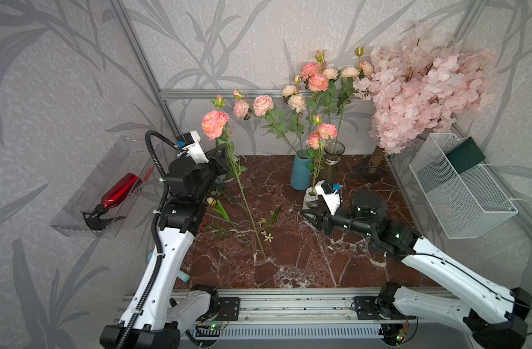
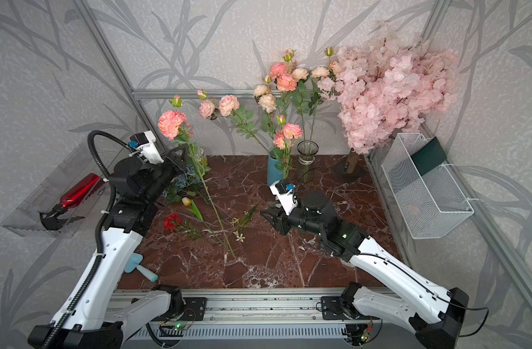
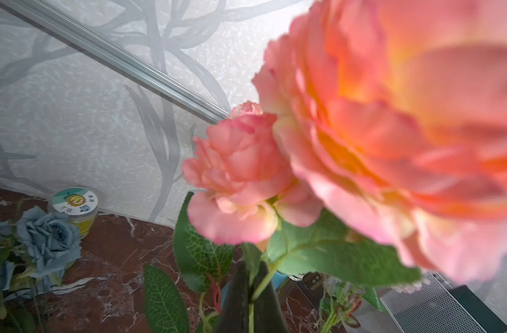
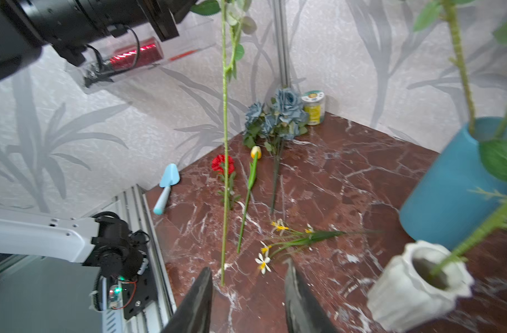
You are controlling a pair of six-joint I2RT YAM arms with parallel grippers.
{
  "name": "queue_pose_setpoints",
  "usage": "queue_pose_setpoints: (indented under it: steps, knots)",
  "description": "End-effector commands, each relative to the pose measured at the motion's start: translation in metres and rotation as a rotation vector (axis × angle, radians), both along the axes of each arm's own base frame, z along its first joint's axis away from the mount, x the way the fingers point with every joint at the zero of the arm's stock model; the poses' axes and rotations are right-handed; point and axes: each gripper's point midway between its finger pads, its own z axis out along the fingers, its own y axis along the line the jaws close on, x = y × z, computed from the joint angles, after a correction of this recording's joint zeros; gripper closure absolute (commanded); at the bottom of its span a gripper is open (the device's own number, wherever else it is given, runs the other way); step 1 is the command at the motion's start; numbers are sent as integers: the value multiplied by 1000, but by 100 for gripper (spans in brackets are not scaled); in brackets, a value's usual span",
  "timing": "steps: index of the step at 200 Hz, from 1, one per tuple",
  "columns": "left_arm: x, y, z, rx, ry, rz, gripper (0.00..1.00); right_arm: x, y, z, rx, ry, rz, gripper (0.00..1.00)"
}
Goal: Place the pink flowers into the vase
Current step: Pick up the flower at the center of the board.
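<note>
My left gripper [image 1: 221,161] is shut on the thin green stem of a salmon pink flower [image 1: 215,124] and holds it upright over the marble table [image 1: 304,266]. In the left wrist view the jaws [image 3: 249,299] pinch the stem under the big blooms [image 3: 240,176]. The long stem [image 4: 224,173] hangs down, and its lower end is just ahead of my open, empty right gripper [image 4: 248,268]. A blue vase [image 1: 301,178] at the back holds several pink flowers [image 1: 317,81]. A small white vase [image 1: 310,198] beside my right gripper [image 1: 307,213] holds one stem. A glass vase [image 1: 333,160] stands behind it.
A pale-pink blossom tree [image 1: 419,87] and a white mesh basket [image 1: 461,187] are at the right. Blue-grey flowers [image 4: 278,115], a jar [image 3: 75,207], a red flower [image 2: 171,220], a yellow tulip [image 2: 186,201], small white flowers [image 1: 267,235] and a blue trowel [image 2: 143,267] lie at the left.
</note>
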Motion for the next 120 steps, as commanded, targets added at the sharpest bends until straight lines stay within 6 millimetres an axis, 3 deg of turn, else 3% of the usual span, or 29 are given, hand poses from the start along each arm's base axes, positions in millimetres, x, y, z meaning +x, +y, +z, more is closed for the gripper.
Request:
queue_pose_setpoints:
  steps: [1,67,120]
  knots:
    - [-22,-17,33,-15,-90,-137,100,-17,24,36,119,-9,164,59]
    - [-51,-19,68,-174,-194,-279,100,-11,72,49,252,90,377,59]
    - [-59,-35,84,-272,-195,-440,100,-7,82,43,233,70,437,59]
